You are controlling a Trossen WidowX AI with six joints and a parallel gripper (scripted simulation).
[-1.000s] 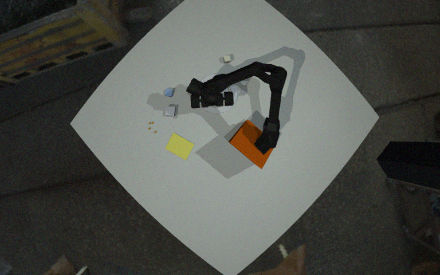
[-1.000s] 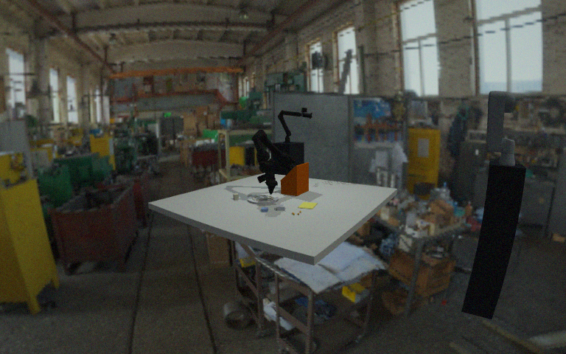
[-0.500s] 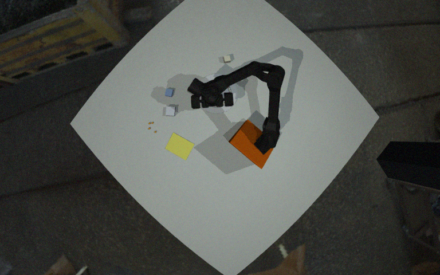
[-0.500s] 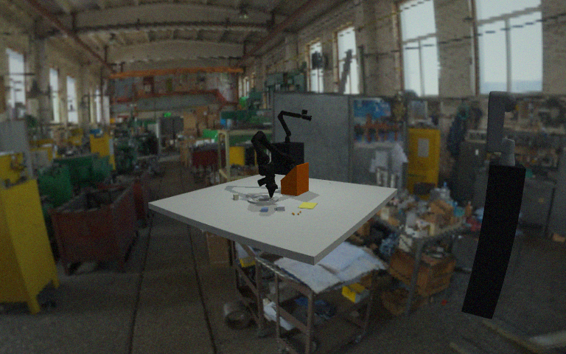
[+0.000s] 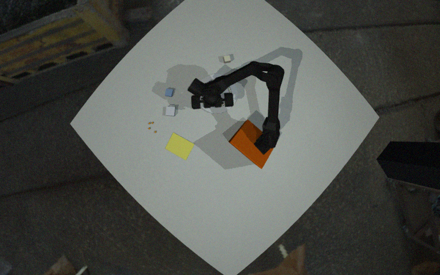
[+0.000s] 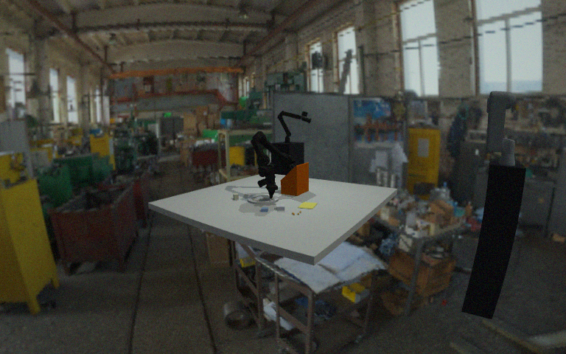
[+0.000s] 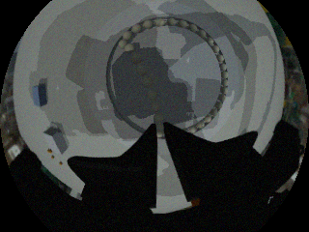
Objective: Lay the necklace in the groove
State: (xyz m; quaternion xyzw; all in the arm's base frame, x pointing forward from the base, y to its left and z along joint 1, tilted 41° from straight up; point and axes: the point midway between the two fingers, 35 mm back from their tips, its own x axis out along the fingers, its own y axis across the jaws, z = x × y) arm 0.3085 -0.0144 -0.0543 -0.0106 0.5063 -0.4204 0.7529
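The round bead board (image 7: pixel 108 89) (image 5: pixel 216 112) lies under the arm, its circular groove plain in the wrist view. The pearl bead necklace (image 7: pixel 220 59) (image 5: pixel 229 89) runs along the groove over the top and right side to the bottom. The groove's left side shows no beads. From the upper left, the other stretch of beads crosses inside the ring, in shadow, down to my fingertips. My gripper (image 7: pixel 159 127) (image 6: pixel 271 197) is nearly shut on a bead of the necklace, at the lower edge of the ring. In the top view the arm hides much of the board.
An orange slant-topped box (image 5: pixel 241 141) (image 6: pixel 294 184) stands under the arm's base. A blue block (image 5: pixel 169 92) (image 7: pixel 41 95), a pale block (image 5: pixel 170 110) (image 7: pixel 57 137), a cream block (image 5: pixel 226 58) (image 6: pixel 235 197), a yellow sheet (image 5: pixel 179 146) (image 6: pixel 307 205) and several small orange pieces lie around the board.
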